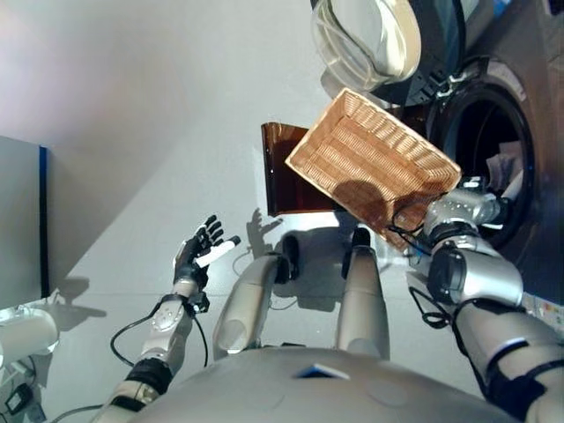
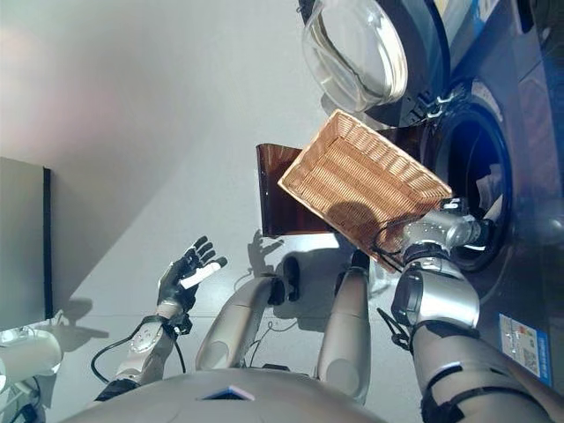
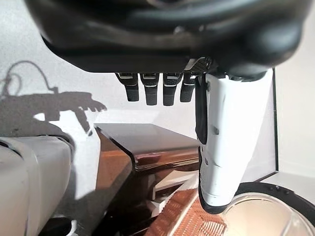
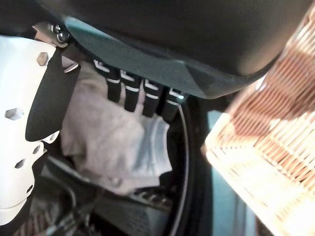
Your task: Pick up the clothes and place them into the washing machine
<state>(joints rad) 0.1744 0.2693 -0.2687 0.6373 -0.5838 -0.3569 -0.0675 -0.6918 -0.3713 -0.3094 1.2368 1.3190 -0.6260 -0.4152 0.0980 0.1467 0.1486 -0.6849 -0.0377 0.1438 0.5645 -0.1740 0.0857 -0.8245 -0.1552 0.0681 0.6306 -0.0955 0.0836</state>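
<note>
Clothes (image 4: 113,142): pale grey bundle lying inside the washing machine (image 1: 493,141) drum, just past the right hand (image 4: 128,88), whose fingers are hanging relaxed, grasping nothing. Wicker basket (image 1: 370,159) tilting beside the drum opening. Left hand (image 1: 198,251) hovering released, well apart, above the floor (image 1: 132,106).

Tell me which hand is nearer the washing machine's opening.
Right. The right hand is at the washing machine's opening, by the grey cloth and beside the basket. The left hand hangs open, far off to the robot's left.
</note>
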